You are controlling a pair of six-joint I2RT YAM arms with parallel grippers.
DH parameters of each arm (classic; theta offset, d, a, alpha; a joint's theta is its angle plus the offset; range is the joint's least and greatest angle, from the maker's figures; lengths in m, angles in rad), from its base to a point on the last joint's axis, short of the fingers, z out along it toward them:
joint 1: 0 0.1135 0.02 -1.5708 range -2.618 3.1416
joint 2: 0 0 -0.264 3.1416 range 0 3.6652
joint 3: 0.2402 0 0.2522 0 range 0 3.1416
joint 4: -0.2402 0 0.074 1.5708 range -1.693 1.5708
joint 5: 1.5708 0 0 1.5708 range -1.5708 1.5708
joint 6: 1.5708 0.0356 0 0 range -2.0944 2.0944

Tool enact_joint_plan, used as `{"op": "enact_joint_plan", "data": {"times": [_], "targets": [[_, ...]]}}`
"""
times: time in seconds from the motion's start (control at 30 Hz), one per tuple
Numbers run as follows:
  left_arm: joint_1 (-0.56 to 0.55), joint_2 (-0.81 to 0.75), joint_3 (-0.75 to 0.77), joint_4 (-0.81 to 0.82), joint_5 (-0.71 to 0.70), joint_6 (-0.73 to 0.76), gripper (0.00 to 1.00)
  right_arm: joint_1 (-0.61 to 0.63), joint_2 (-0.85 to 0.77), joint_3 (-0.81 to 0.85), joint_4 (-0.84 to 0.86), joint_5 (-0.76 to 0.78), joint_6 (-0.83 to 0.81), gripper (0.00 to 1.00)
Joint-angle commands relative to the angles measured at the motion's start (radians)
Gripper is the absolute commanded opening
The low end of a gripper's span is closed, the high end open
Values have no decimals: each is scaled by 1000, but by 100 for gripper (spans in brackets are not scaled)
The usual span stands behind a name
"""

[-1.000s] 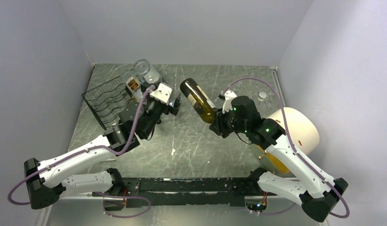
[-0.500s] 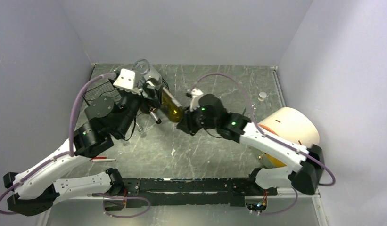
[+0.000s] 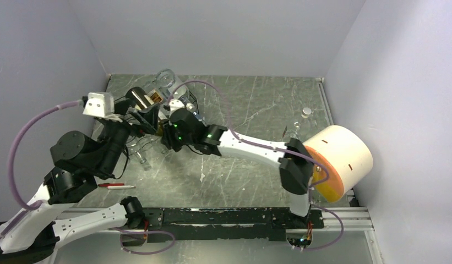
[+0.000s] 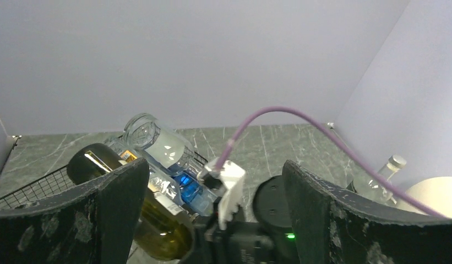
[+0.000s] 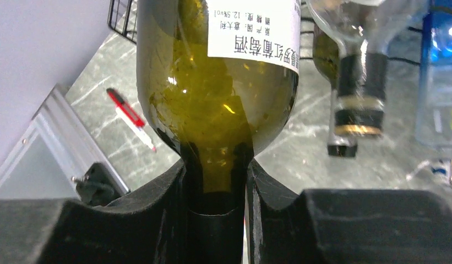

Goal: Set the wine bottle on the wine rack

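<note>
Top camera looks down from behind my bases over the whole table (image 3: 256, 104). Right wrist camera sits tight on the wine bottle (image 5: 212, 110); left wrist sees that bottle and the wine rack (image 4: 42, 184) from farther back.

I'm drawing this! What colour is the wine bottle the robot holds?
The wine bottle is olive-green glass with a white label; the right wrist view shows it best.

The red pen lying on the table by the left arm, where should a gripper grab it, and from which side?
Likely mid-barrel on the red pen, straight down from above, jaws across its width: it lies flat on the table, long and thin.
</note>
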Motion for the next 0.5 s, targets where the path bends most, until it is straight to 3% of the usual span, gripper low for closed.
{"op": "enact_joint_plan", "data": {"times": [0.0, 0.47], "targets": [[3, -35, -25, -33, -24, -29, 94, 15, 105, 184, 114, 92, 9, 0], [1, -9, -26, -26, -25, -3, 94, 16, 349, 436, 34, 139, 15, 4]]}}
